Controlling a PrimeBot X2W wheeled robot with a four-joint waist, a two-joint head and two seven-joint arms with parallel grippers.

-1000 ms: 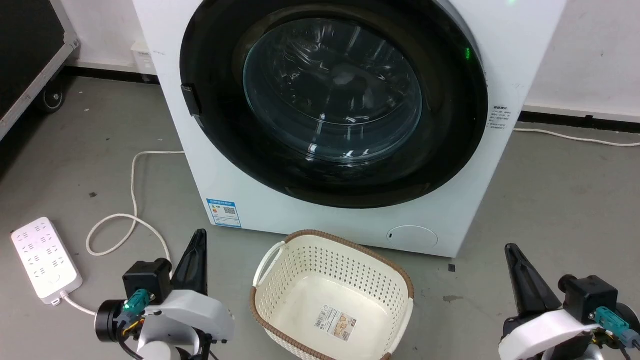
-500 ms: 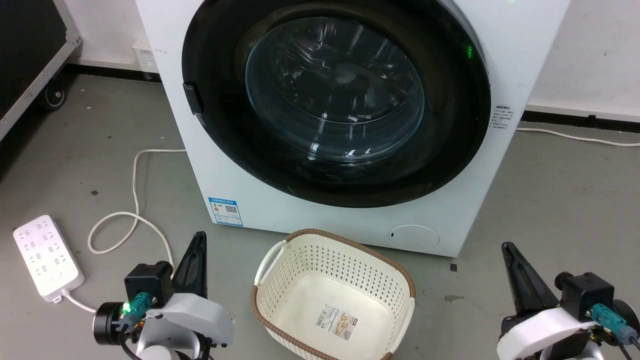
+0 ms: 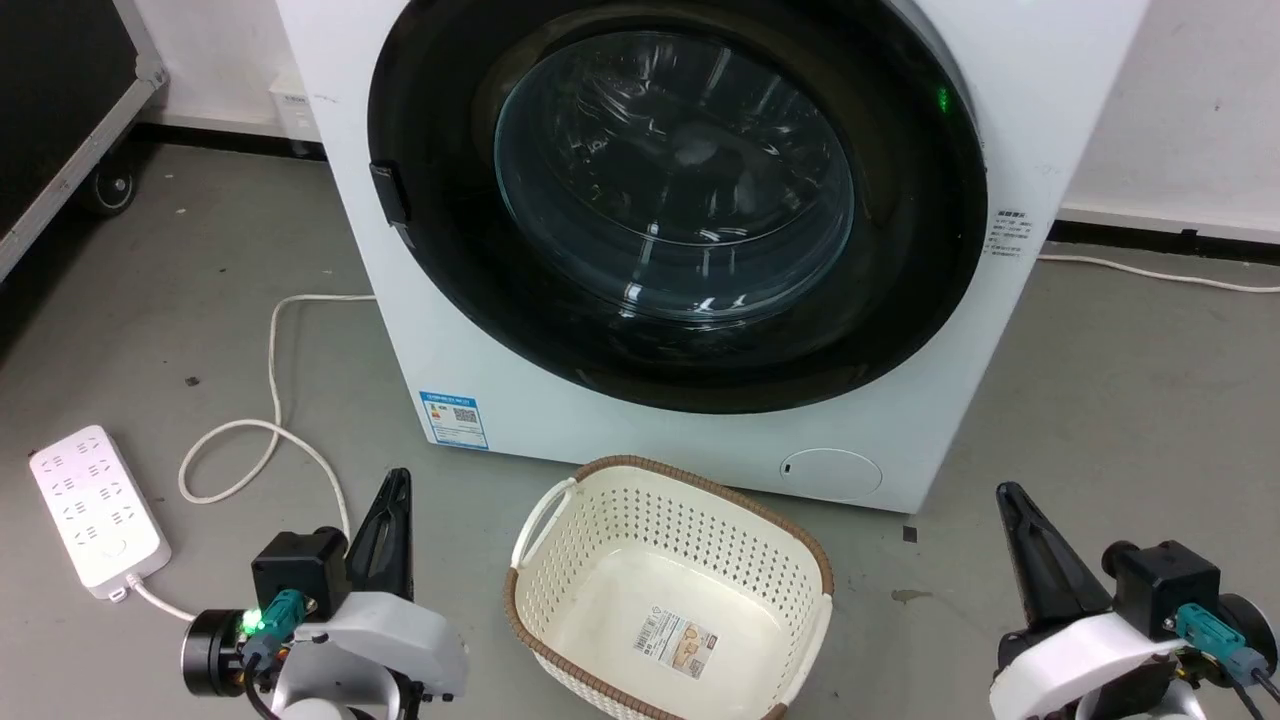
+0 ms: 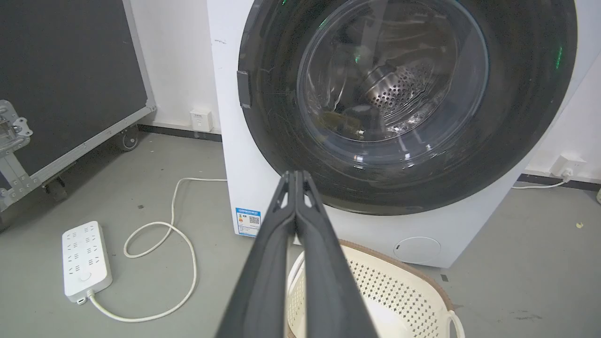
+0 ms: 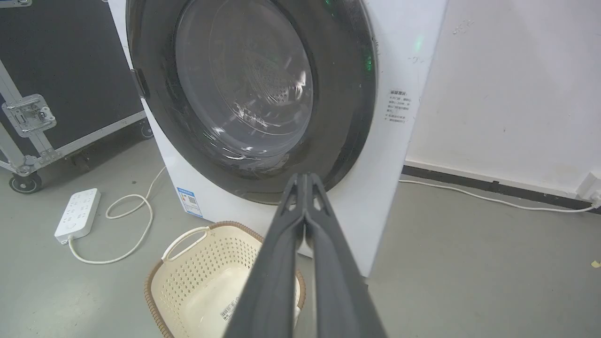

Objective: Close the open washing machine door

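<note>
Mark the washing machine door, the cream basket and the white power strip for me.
washing machine door (image 3: 675, 180), head view, centre of the glass bowl.
cream basket (image 3: 680, 525), head view, perforated back wall.
white power strip (image 3: 97, 510), head view, middle of its top face.

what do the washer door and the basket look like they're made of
The washing machine door: glossy black rim, probably plastic, around a clear bulging centre that looks like glass, given its sharp reflections. The basket: matte cream plastic by its moulded rows of holes, with a brown woven-look rim.
</note>
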